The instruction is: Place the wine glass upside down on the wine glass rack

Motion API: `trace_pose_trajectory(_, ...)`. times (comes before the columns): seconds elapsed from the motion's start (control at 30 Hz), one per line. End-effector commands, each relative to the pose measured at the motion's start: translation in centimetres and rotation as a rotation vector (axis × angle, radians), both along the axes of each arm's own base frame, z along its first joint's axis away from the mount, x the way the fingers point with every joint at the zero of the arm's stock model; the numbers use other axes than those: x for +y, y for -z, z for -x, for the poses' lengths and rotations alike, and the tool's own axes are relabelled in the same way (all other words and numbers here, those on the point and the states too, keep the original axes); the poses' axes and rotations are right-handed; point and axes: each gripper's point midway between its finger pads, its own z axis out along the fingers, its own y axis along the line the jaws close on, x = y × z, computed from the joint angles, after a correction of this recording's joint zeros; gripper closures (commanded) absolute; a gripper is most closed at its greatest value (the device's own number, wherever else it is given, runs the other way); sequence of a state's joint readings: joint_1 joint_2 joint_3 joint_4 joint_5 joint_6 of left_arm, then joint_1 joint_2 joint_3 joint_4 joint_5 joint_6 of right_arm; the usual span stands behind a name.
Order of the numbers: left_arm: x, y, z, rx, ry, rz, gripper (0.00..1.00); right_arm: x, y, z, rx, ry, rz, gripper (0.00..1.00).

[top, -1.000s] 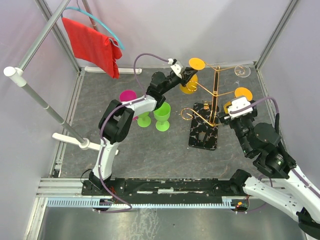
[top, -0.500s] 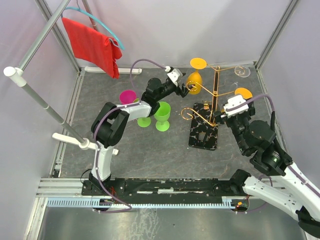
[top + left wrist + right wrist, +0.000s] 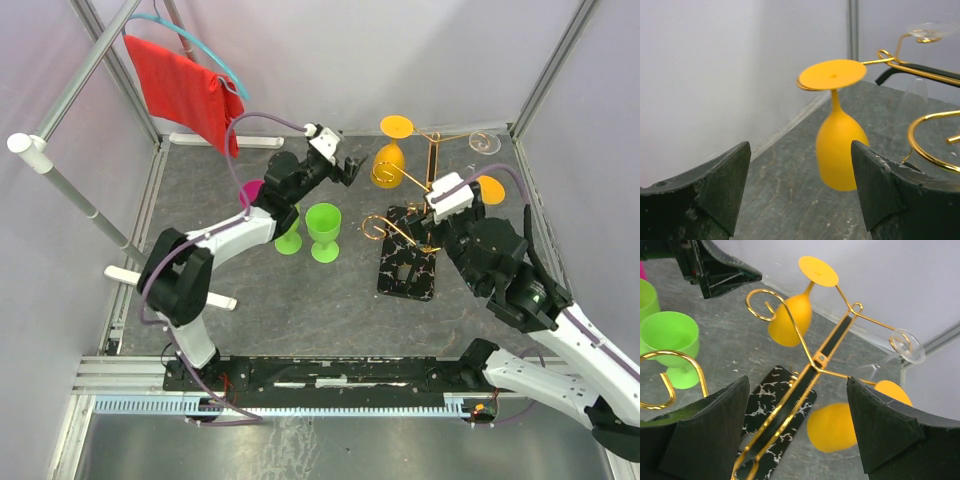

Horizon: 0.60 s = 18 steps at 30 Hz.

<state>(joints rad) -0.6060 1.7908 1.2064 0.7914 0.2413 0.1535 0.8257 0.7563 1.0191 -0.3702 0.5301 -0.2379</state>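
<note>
A yellow wine glass (image 3: 388,166) hangs upside down by its round foot (image 3: 832,75) from a far arm of the gold wire wine glass rack (image 3: 432,180). The rack stands on a black white-veined base (image 3: 408,265). My left gripper (image 3: 345,168) is open just left of the glass bowl (image 3: 840,150), not touching it. A second yellow glass (image 3: 832,427) and a clear one (image 3: 907,347) also hang from the rack. My right gripper (image 3: 440,205) is open above the rack, its central post (image 3: 807,385) showing between the fingers with nothing held.
Two green glasses (image 3: 323,230) and a magenta one (image 3: 250,192) stand upright left of the rack. A red cloth (image 3: 185,90) hangs on a hanger from a rail at the back left. Grey walls close in the back and both sides.
My left gripper has opened, let go of the yellow glass and drawn back to the left; the glass now hangs on its own. My right gripper has moved left over the rack.
</note>
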Motion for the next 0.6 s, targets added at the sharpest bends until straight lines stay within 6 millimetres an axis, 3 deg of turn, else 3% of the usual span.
trace_pose_trajectory(0.0,4.6,-3.2,0.0,-0.035,-0.182,-0.064,0.13,2.5,-2.0,0.5,0.035,-0.099,-0.104,0.14)
trace_pose_trajectory(0.17,8.7,-4.5,1.2,0.028,-0.306,-0.114,0.12,6.3,-2.3,0.5,0.109,-0.223,-0.183,0.15)
trace_pose_trajectory(0.3,12.3,-6.9,2.8,0.113,-0.431,-0.110,0.12,9.0,-2.8,-0.2,0.159,-0.282,-0.201,0.16)
trace_pose_trajectory(0.57,17.2,-9.6,7.7,0.335,-0.548,-0.038,0.11,13.7,-3.8,-2.9,0.216,-0.353,-0.139,0.17)
